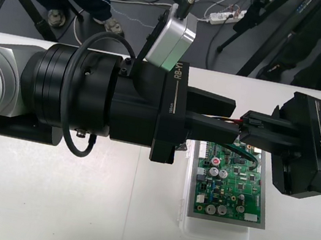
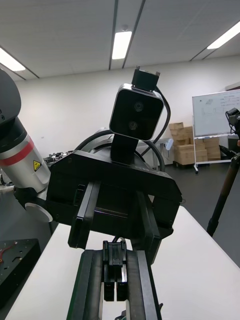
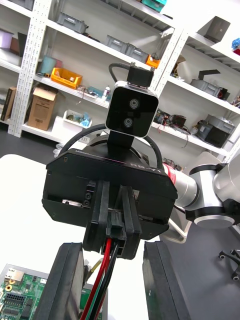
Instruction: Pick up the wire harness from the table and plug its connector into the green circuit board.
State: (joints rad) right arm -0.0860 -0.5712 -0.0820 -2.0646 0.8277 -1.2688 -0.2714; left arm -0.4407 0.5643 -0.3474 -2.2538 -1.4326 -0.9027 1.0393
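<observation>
Harness aloft over green board; board at 6 o'clock of plug. Right gripper jaws clamped on plug; left gripper jaws apart, straddling wires. Judgement: close left gently on wires near plug, keep plug square, descend slowly toward board.

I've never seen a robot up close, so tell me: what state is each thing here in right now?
Left gripper: open, fingers either side of the wires.
Right gripper: shut on the plug.
Wire harness: held above the board, not plugged in.
Green circuit board: flat on its white base, under the grippers.
</observation>
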